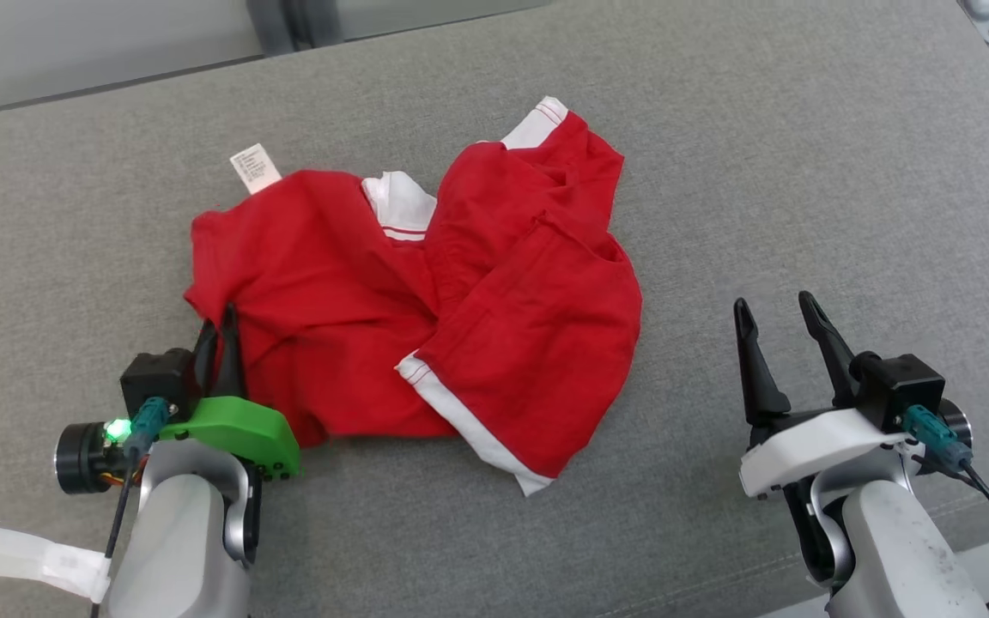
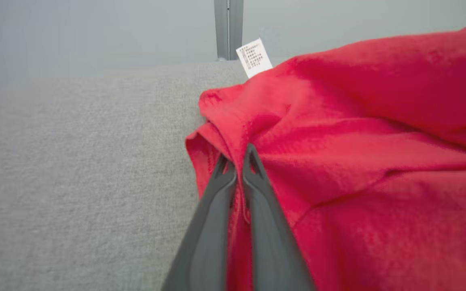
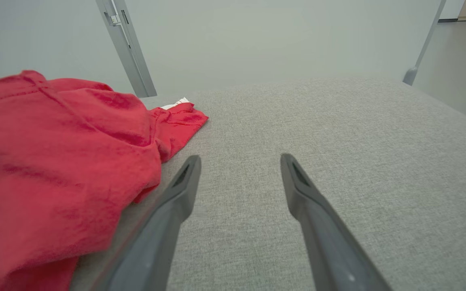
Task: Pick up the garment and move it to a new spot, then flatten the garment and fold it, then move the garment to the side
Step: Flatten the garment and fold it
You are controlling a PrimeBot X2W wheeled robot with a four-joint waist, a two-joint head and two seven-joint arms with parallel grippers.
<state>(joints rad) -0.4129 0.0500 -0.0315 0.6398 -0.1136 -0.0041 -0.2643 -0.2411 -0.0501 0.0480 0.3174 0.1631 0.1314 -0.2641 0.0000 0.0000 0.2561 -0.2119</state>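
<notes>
Red garment (image 1: pixel 348 300) lies crumpled mid grey cushion (image 1: pixel 803 172); left gripper (image 2: pixel 235 165) pinched on its left edge fold, right gripper (image 1: pixel 782 313) wide, empty, apart. Lift, flatten, fold, side move all left

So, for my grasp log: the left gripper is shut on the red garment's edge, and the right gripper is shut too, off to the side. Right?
No: the right gripper is open, jaws apart, as the right wrist view shows. The left gripper is shut on the edge of the red garment.
</notes>
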